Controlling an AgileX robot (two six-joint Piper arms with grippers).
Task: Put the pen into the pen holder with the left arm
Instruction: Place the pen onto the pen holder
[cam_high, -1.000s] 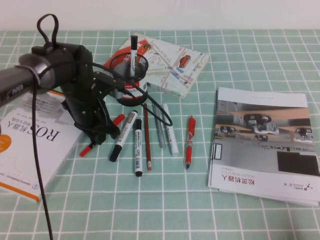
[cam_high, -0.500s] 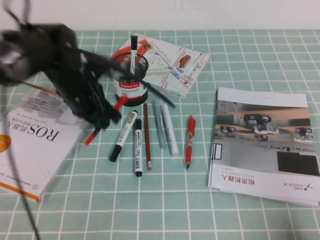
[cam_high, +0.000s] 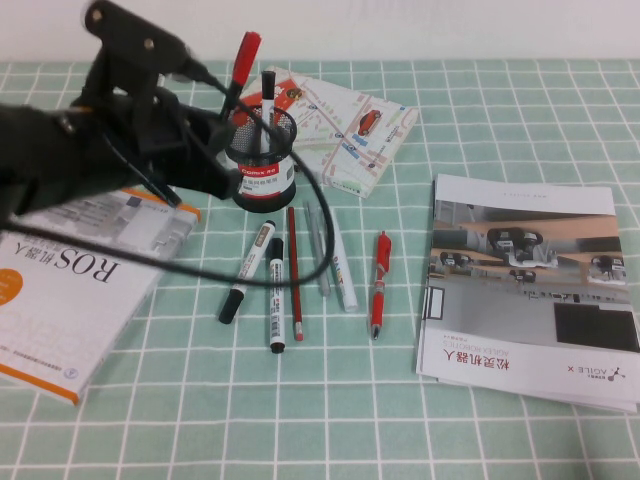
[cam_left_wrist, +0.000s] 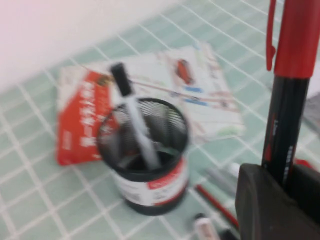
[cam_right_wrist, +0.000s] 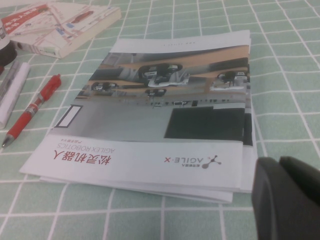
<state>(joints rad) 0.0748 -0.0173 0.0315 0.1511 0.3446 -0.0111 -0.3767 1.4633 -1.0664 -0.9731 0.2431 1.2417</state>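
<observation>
The pen (cam_high: 240, 65) has a black barrel and a red cap. It stands nearly upright in the air, cap up, just left of the pen holder's rim. My left gripper (cam_high: 218, 128) is shut on its barrel; in the left wrist view the pen (cam_left_wrist: 286, 95) rises from between the black fingers (cam_left_wrist: 262, 205). The pen holder (cam_high: 262, 165) is a black mesh cup with a red-and-white band, and a black-capped white marker (cam_high: 267, 100) stands inside it. From the left wrist, the holder (cam_left_wrist: 150, 185) sits apart from the pen. My right gripper (cam_right_wrist: 281, 197) hovers shut by the brochure's corner.
Several markers (cam_high: 272, 290), a thin red pencil (cam_high: 294, 270) and an all-red clip pen (cam_high: 380, 280) lie in a row in front of the holder. A ROS book (cam_high: 70, 290) lies left, a map booklet (cam_high: 345, 125) behind, a brochure (cam_high: 530, 290) right.
My left arm has lifted the pen off the table and swung it up and back. The pen has gone from lying slanted to standing beside the holder's rim.
</observation>
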